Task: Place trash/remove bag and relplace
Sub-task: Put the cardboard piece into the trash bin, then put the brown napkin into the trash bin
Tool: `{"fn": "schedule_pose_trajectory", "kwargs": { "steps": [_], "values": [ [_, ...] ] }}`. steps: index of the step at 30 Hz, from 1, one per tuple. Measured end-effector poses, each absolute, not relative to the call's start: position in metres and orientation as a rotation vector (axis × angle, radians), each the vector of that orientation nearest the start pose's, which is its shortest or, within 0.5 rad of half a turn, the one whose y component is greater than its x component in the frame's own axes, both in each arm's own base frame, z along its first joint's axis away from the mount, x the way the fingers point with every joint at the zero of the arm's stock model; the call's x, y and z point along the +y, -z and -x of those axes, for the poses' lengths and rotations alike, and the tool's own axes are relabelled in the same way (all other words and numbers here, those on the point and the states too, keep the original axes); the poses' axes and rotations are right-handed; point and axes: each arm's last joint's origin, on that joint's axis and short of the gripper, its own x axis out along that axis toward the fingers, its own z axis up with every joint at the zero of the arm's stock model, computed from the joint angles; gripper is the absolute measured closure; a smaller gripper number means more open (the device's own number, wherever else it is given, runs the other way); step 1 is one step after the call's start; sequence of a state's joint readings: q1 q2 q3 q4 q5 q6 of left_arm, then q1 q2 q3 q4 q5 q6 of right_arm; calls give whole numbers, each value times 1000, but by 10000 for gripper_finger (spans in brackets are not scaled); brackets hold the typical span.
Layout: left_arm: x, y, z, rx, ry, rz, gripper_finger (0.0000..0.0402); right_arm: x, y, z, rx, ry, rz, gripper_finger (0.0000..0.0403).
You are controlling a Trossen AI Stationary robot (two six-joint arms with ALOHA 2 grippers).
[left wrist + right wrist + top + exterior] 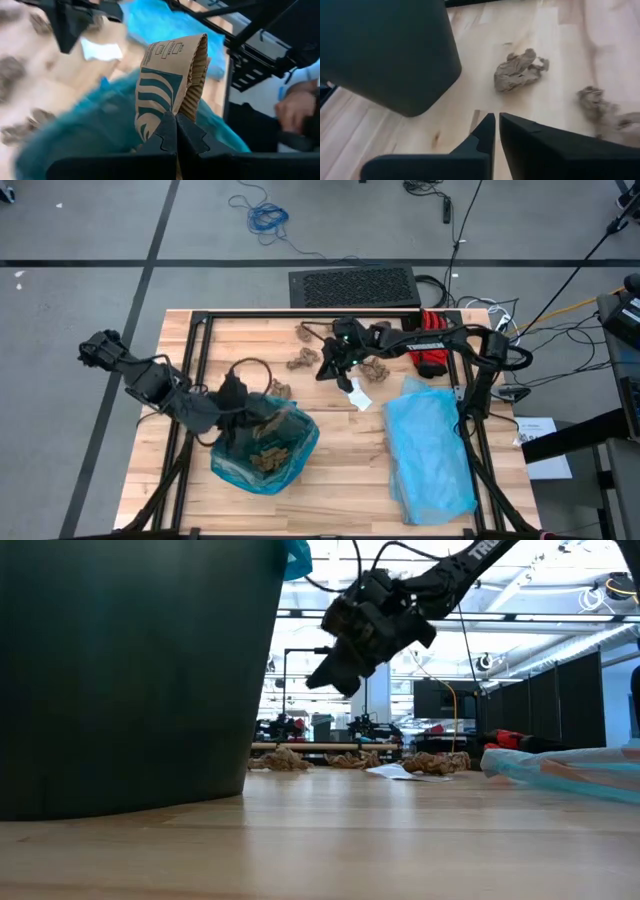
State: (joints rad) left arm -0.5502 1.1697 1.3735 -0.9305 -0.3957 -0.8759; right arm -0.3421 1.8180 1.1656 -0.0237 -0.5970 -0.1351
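My left gripper hangs over the open mouth of the teal-green bag, shut on a flattened brown corrugated cup sleeve with a teal print. The bag lines the bin and holds several brown scraps. More brown trash scraps and a white scrap lie on the table farther back. My right gripper hovers above the table near those scraps, its fingers a narrow slit apart with nothing between them. My left gripper pinches the cup sleeve's one end between its two fingers. The sleeve sticks out beyond the fingertips, lifted clear above the bag's mouth.
A paler sky-blue plastic bag lies flat at the table's right. A red glove sits at the far right, by the right arm. A black metal frame runs round the tabletop. A person's hand shows beyond the table.
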Motion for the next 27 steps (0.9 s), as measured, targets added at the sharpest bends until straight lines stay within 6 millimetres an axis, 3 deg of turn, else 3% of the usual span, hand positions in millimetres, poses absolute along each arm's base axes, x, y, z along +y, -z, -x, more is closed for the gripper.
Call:
{"fn": "schedule_pose_trajectory", "kwargs": {
  "steps": [10,18,27],
  "values": [
    [-135,-371,-197,773,-183,658,402,-98,-171,-398,533,-250,-278,302],
    [-132,-353,-193,897,-403,742,399,-88,-147,-415,491,-135,-312,243],
    [-128,-352,-193,907,-441,752,365,-89,-123,-427,408,-102,-371,197]
  ]
}}
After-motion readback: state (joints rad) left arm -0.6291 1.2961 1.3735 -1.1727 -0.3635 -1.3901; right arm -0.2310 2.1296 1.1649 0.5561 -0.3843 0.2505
